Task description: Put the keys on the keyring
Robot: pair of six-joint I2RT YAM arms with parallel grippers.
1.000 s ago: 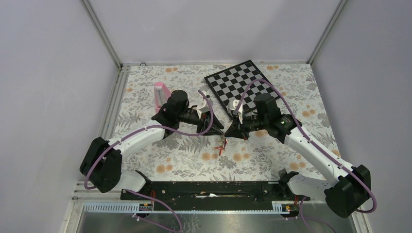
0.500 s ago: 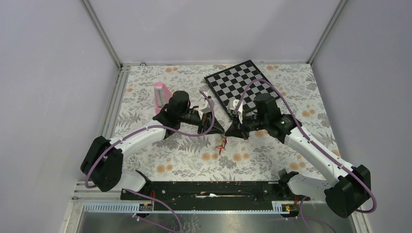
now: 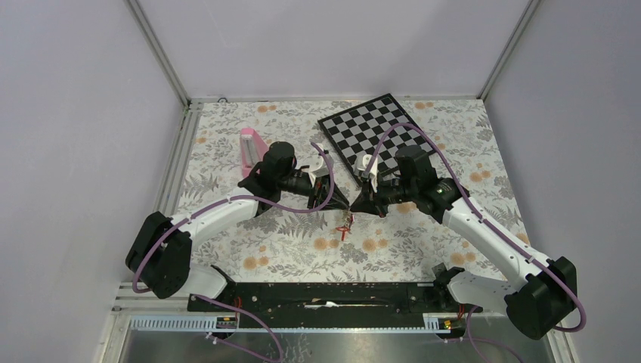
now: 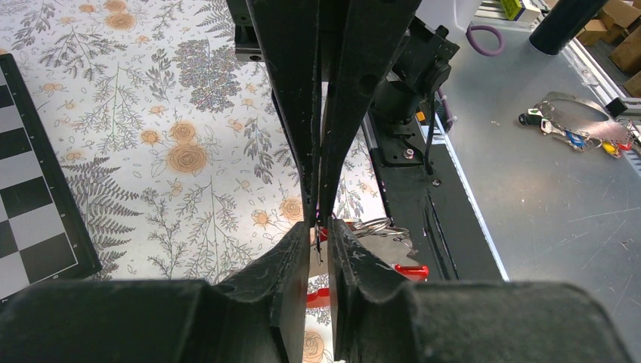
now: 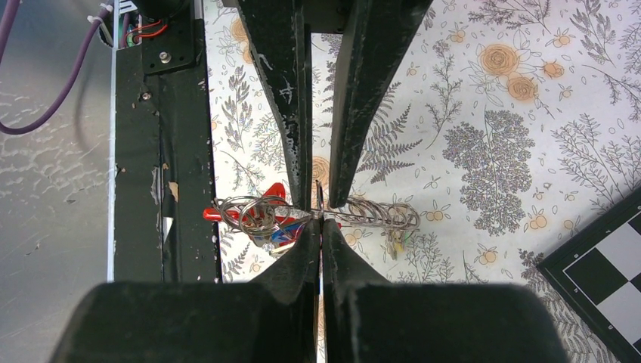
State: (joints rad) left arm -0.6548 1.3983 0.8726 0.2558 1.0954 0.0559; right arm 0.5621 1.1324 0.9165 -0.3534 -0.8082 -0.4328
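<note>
Pinching shut at the tips, the right gripper point(image 5: 320, 227) clamps the middle of a run of wire rings point(image 5: 378, 213), with no gap showing between its fingers. Facing it tip to tip, the left gripper point(image 4: 319, 240) has its fingers drawn in to a narrow slit with a thin dark sliver point(image 4: 320, 246) showing in it; what that sliver belongs to cannot be told. The keys point(image 5: 274, 233) hang from the rings just to one side of the right gripper's tips, their coloured tags bunched together, and one more dangles on the other side. A red curved length among them looks to be a tag point(image 5: 272, 190). From above, the whole bunch hangs just beneath both grippers, over the flowered bench point(image 5: 491, 151). Beyond the grippers lies a chessboard point(image 3: 374, 132). A pink block point(image 3: 249, 147) sits well off past the left gripper's wrist.
</note>
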